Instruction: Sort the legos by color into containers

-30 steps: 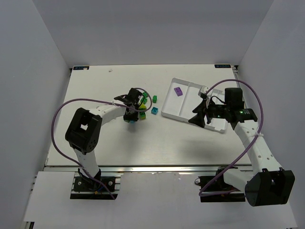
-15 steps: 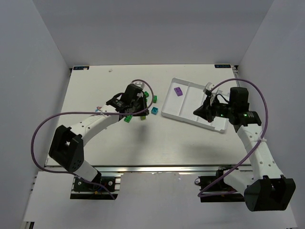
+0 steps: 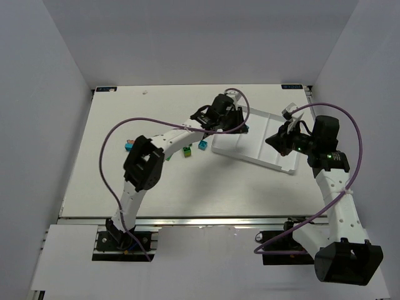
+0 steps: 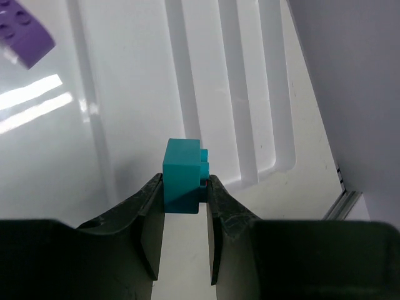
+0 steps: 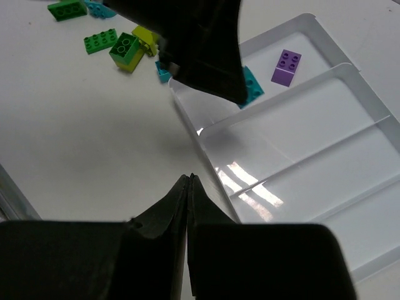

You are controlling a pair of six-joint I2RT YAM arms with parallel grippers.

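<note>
White tray (image 4: 125,106) beneath left jaws' teal brick (image 4: 182,172) (studs sideways).

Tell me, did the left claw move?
Yes. The left claw swung right, from the loose bricks to over the white tray, holding a teal brick.

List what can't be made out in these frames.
- Top view: the left arm covers the purple brick; the teal brick in the left pincer is too small to make out.
- Left wrist: purple brick cut off by the frame corner.
- Right wrist: left arm hides part of the loose bricks; count unclear.
</note>
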